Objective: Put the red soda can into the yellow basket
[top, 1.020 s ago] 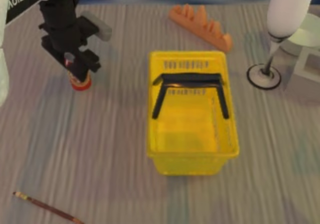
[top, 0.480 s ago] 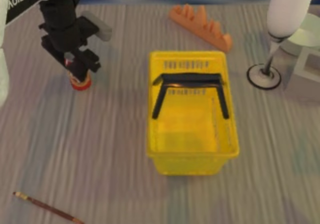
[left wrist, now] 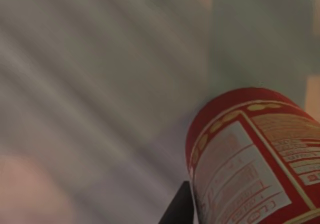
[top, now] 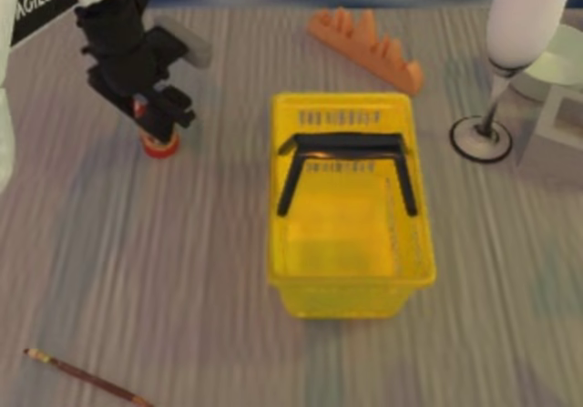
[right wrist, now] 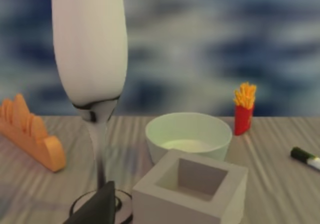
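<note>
The red soda can [top: 160,145] hangs upright at the table's far left, with my left gripper [top: 156,119] shut on its upper part from above. In the left wrist view the red soda can [left wrist: 255,159] fills the near corner, its white label facing the camera, with one dark finger [left wrist: 177,210] pressed against its side. The yellow basket [top: 351,284] stands in the middle of the table, to the right of the can, its black handles [top: 346,145] folded across the far half. My right gripper [right wrist: 100,206] is parked at the far right, outside the top view.
An orange toothed rack [top: 366,48] lies behind the basket. A tall white goblet [top: 515,34], a white bowl [right wrist: 188,134] and a grey open box [right wrist: 192,189] crowd the far right. A pencil [top: 86,380] lies at the front left. A fries carton [right wrist: 244,108] and a marker [right wrist: 306,158] sit beyond.
My left gripper has carried the can a little to the right and toward the far edge, and the can shows less below the fingers than before.
</note>
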{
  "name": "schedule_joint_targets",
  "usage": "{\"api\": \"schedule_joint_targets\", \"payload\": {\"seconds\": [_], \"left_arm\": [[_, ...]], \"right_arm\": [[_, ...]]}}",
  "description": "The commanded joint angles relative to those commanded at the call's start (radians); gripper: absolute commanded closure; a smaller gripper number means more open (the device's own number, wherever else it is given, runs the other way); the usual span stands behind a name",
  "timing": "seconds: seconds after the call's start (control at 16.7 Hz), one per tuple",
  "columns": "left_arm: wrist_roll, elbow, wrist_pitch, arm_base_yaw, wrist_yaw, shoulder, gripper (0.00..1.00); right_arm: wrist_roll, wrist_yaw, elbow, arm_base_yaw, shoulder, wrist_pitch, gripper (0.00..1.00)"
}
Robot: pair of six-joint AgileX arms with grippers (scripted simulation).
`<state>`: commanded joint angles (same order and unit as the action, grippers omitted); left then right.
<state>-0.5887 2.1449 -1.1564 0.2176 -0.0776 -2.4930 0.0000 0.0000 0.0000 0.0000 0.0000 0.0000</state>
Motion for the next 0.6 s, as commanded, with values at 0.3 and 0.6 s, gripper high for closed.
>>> {"api": "schedule_joint_targets", "payload": {"seconds": [0.3, 0.6], "left_arm": [[0.097, -0.138, 0.322, 0.021, -0.221, 0.051, 1.00], [0.230, -0.327, 0.811, 0.048, -0.523, 0.143, 1.00]], "right_arm": [[0.000, 0.000, 0.000, 0.000, 0.000, 0.000, 0.00], [0.000, 0.000, 0.000, 0.000, 0.000, 0.000, 0.00]]}}
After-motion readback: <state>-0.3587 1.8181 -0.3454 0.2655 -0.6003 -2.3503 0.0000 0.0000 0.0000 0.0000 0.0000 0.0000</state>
